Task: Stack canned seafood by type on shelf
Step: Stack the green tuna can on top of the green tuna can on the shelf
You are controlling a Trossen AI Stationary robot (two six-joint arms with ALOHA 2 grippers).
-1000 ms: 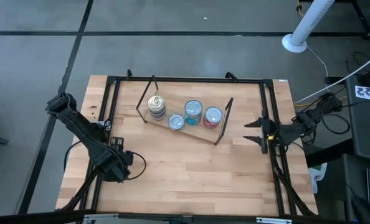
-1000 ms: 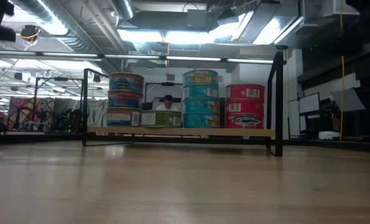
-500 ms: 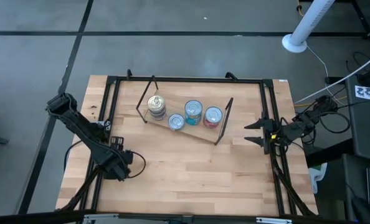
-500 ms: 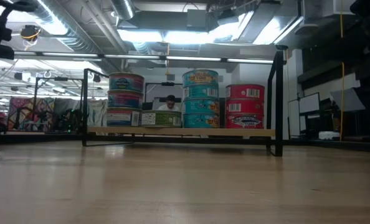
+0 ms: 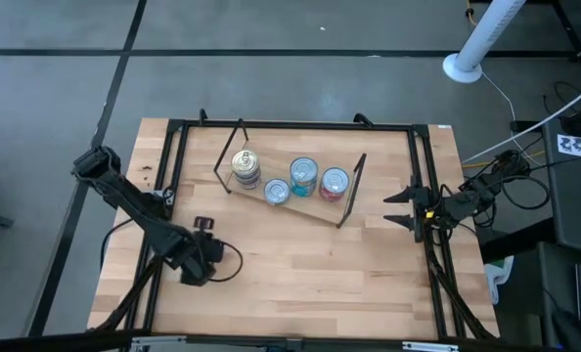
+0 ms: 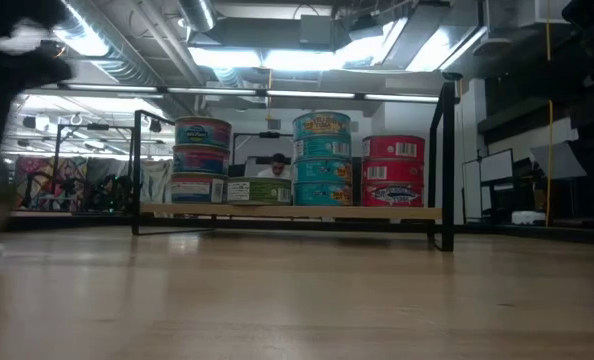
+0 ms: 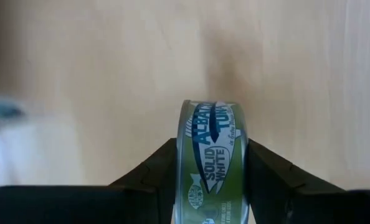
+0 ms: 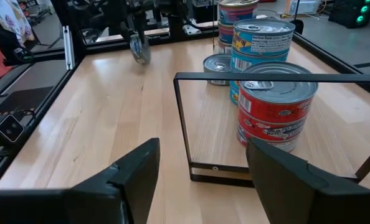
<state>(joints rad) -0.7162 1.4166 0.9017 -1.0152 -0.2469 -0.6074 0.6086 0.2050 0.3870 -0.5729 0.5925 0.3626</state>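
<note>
The left gripper (image 7: 211,180) has moved in the last second: it has swung from the worktop's left edge further in over the wood, and its fingers (image 7: 154,168), wider a moment ago, have narrowed onto a green-labelled tin (image 7: 211,163), which now sits between them on edge in the left wrist view. In the high view the left gripper (image 5: 204,256) hangs over the front-left part of the worktop (image 5: 300,284), well apart from the shelf (image 5: 289,192). On the shelf stand a blue stack (image 6: 203,160), a single green tin (image 6: 258,190), a teal stack (image 6: 323,158) and a red stack (image 6: 394,171), unchanged. The right gripper (image 8: 200,168) waits at the worktop's right edge with fingers wide and holding nothing, as before. Judged from this, a second green tin is in hand and should go onto the lone green one
</note>
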